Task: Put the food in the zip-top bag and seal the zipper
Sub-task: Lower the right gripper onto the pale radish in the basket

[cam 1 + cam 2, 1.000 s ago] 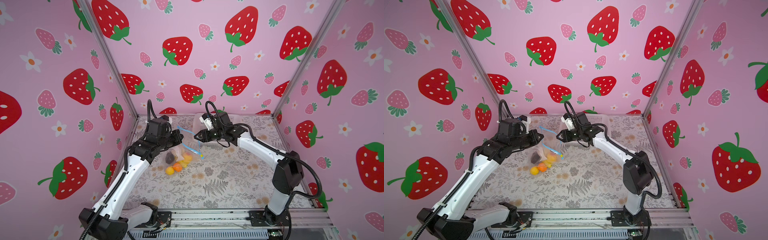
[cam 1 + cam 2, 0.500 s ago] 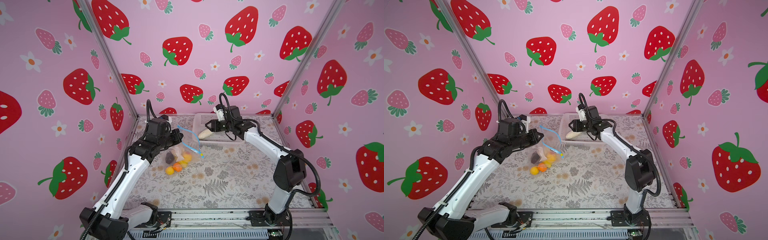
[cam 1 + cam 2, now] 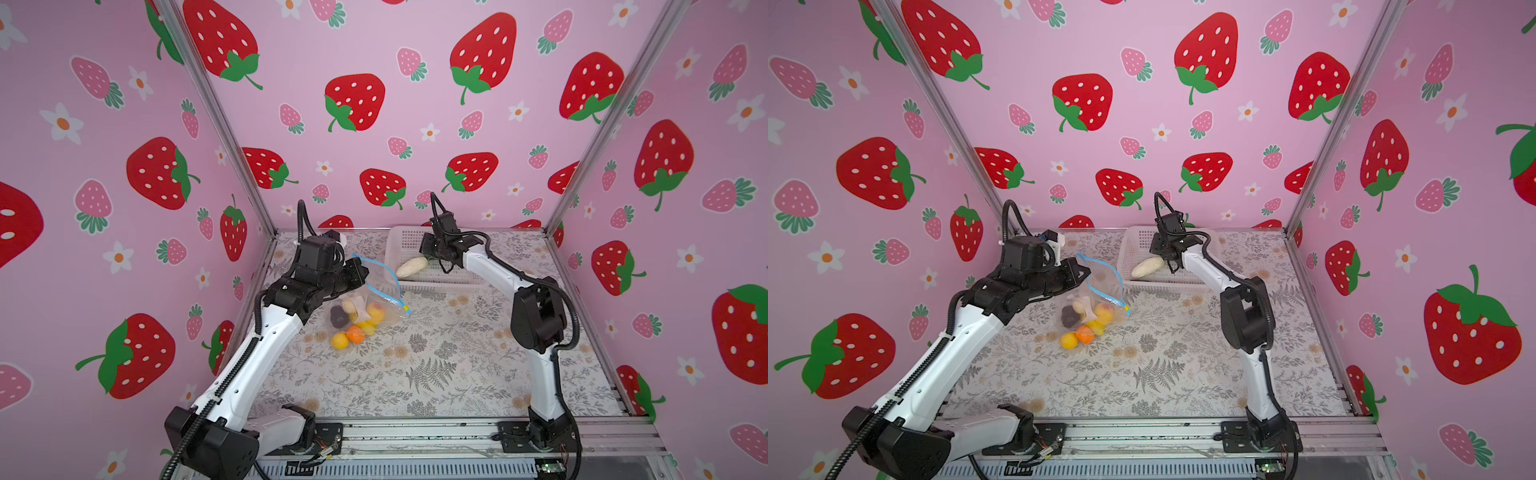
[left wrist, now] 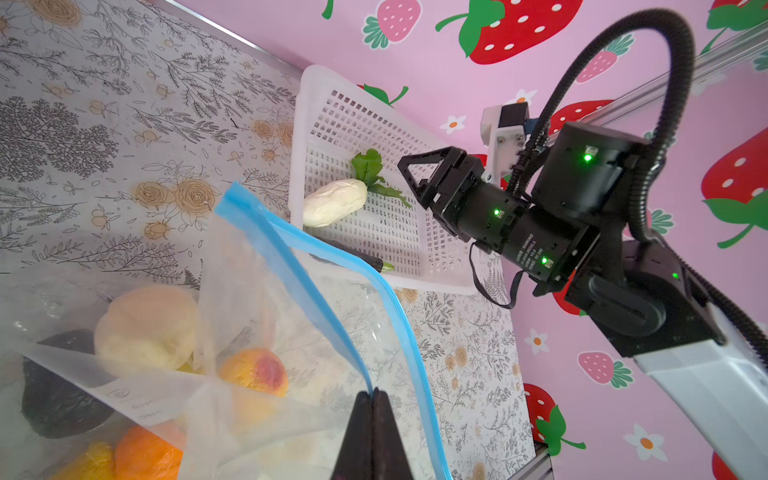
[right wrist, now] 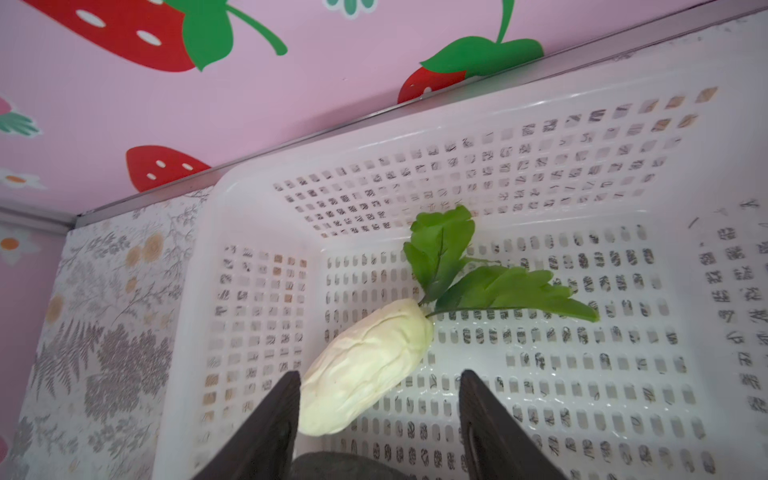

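Pinching the blue zipper [image 4: 316,266] with its jaws closed tight, the left hand [image 4: 372,395] holds the zip-top bag [image 3: 374,299] mouth up; food [image 3: 376,311] sits in the bag's bottom on the worktop [image 3: 436,374]; over the white basket [image 5: 415,137] the right hand [image 5: 378,374] hangs with jaws spread; the white radish [image 5: 365,365] lies below the fingertips, not gripped.

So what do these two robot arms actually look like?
The left arm and right arm share white shells, chunky black joints and black bases on an aluminium rail. A ribbed black cable hose arches over each wrist; small green lights dot the right one's joints. The left gripper and right gripper have flat, dark, tapered fingers.
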You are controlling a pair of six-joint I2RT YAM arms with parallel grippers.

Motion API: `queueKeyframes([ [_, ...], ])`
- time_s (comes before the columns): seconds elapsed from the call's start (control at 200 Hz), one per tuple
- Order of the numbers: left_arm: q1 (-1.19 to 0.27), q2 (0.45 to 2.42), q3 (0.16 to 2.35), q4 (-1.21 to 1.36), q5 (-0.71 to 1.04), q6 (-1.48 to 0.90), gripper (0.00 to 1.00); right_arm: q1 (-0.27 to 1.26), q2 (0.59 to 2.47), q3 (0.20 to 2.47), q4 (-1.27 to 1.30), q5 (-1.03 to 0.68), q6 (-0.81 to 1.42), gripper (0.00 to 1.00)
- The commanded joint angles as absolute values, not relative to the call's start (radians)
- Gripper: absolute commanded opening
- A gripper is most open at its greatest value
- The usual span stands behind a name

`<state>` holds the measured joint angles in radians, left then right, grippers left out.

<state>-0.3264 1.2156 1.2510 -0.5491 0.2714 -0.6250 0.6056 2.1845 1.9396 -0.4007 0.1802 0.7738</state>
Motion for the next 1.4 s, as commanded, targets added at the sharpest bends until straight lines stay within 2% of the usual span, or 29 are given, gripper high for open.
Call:
queueKeyframes([
  [0.0, -0.316, 1.219, 1.241, -0.528, 0.281, -0.623, 0.00, 0.602, 2.262, 2.070, -0.563, 0.262, 0.900, 0.66],
  [0.225, -0.311, 1.229, 1.238, -0.518, 0.298, -0.628, 0.00, 0.602, 2.343, 2.145, -0.580, 0.178, 0.964, 0.70],
  [0.575, -0.308, 1.235, 1.238, -0.514, 0.304, -0.632, 0.00, 0.601, 2.419, 2.193, -0.584, 0.084, 1.000, 0.69],
  [0.85, -0.305, 1.232, 1.233, -0.511, 0.304, -0.634, 0.00, 0.601, 2.454, 2.219, -0.604, 0.095, 1.016, 0.74],
  [1.395, -0.301, 1.235, 1.218, -0.505, 0.312, -0.637, 0.00, 0.601, 2.539, 2.257, -0.619, 0.099, 1.009, 0.74],
])
